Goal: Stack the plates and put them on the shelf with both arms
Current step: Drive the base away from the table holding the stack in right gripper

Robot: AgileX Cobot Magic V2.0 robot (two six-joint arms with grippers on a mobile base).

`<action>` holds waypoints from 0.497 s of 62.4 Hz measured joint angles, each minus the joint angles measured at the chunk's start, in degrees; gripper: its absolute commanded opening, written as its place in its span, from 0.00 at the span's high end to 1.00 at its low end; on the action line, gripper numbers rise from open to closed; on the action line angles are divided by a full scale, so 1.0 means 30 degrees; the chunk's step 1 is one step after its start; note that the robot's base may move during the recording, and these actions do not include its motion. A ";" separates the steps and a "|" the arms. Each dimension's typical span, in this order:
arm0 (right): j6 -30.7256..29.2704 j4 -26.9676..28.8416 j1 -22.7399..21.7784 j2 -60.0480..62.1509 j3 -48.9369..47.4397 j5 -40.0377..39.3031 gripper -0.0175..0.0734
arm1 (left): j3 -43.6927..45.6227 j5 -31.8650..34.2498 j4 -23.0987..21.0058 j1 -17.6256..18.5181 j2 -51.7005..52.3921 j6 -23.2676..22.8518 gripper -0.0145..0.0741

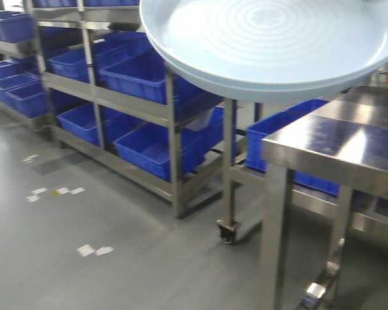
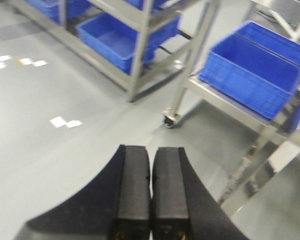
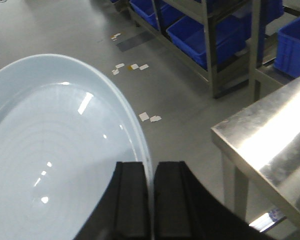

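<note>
A large pale bluish-white plate (image 1: 271,45) hangs in the air at the top of the front view, above the floor and beside a steel table. In the right wrist view the same plate (image 3: 55,150) fills the left side, and my right gripper (image 3: 151,167) is shut on its rim, one finger inside and one outside. My left gripper (image 2: 151,152) is shut with nothing between its fingers, hovering over the grey floor. Only one plate is in view. Neither gripper shows in the front view.
A steel table (image 1: 336,145) stands at the right, its corner (image 3: 225,131) close to the held plate. Steel racks (image 1: 174,116) with several blue bins (image 1: 152,148) line the back. A wheeled cart carries a blue bin (image 2: 255,70). Paper scraps (image 1: 94,250) lie on the floor.
</note>
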State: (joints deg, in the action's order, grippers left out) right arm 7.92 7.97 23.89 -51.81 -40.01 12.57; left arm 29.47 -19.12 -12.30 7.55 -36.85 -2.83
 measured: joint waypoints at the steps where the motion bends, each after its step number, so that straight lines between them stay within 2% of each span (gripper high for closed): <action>1: 0.0000 0.0000 0.0000 0.0000 0.0000 0.0000 0.75 | 0.0000 0.0000 0.0000 0.0000 0.0000 0.0000 0.72; 31: 0.0000 0.0000 0.0000 0.0000 0.0000 0.0000 0.75 | 0.0000 0.0000 0.0000 0.0000 0.0000 0.0000 0.72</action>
State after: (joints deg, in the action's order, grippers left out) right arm 7.92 7.97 23.89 -51.81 -40.01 12.57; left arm 29.47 -19.12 -12.30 7.55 -36.85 -2.83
